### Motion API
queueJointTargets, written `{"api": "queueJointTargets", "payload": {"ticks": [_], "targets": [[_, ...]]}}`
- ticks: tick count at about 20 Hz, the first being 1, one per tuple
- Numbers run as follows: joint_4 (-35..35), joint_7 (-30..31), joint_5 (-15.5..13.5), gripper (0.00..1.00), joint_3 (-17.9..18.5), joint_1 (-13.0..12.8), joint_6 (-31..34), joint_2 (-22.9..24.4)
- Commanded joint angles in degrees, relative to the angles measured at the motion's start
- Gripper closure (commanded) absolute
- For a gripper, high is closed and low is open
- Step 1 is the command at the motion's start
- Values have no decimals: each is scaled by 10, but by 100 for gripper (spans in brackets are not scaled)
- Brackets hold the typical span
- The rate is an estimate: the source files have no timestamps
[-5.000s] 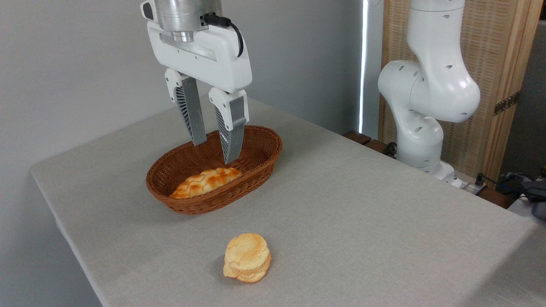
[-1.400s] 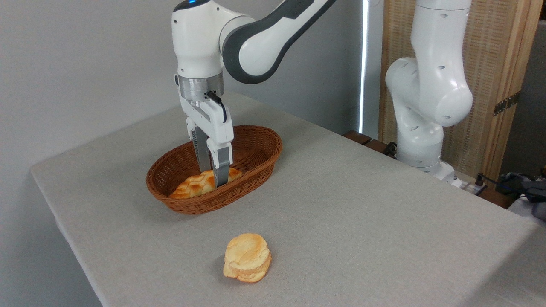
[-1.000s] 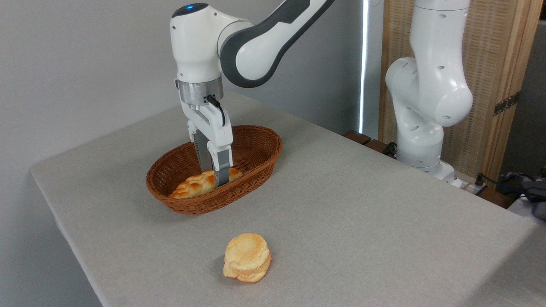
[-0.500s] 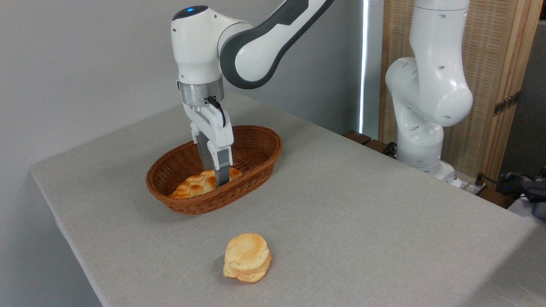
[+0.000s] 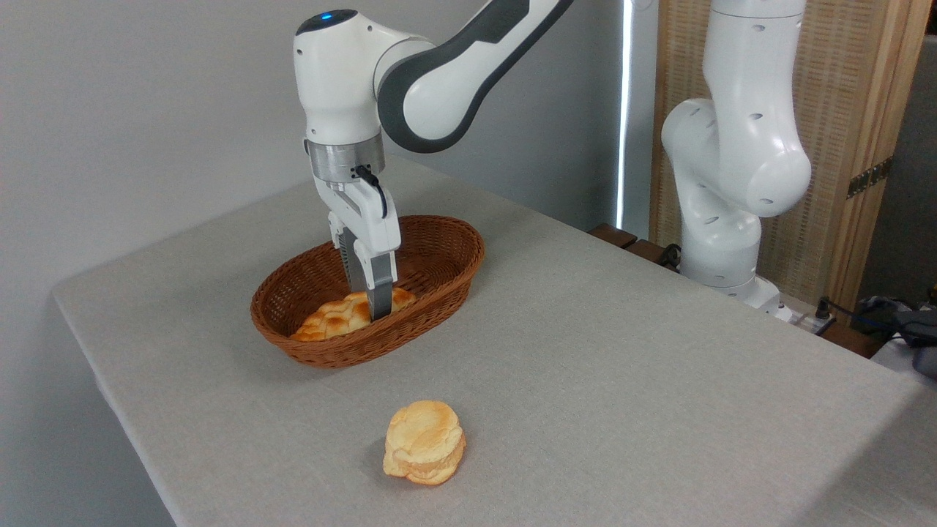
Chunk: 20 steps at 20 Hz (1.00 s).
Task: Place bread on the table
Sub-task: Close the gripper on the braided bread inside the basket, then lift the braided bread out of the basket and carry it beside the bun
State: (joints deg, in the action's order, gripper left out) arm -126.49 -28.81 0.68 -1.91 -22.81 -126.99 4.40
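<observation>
**Jaws down on the loaf, lift not yet begun**

Five seconds back the jaws hung spread above the basket; now the arm has come down into it and turned, so the two fingers stand one behind the other from this camera. Over the last second and a half almost nothing has shifted: the arm has crept down a trifle, and the bread lies where it lay. That reads as the grasp being made or just made, with the carry to the desk still to come.

Going left to right: the bread [image 5: 344, 315] lies in the basket [image 5: 307, 344], along its near wall, its left tip pointing toward the basket's left end. The jaws [image 5: 375, 311] stand upright over the loaf's right part, the near finger reaching down in front of the crust and hiding a strip of it, the far finger behind. The loaf seems to sit between them, and they look drawn in close. Whether they truly pinch the crust cannot be told from this side-on view.

Nearer the camera and further right, a round bun [image 5: 425, 442] rests on the grey desk [image 5: 622, 351], well apart from the basket.
</observation>
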Motion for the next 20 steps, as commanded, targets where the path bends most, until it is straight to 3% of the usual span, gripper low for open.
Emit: {"api": "queueJointTargets", "payload": {"ticks": [1,9,13,20], "targets": [[-7,4,13,53,1,-1,-12,4],[-4,3,12,53,2,1,-8,11],[-2,9,-3,53,2,3,-4,14],[45,3,-31,53,23,6,103,35]]}}
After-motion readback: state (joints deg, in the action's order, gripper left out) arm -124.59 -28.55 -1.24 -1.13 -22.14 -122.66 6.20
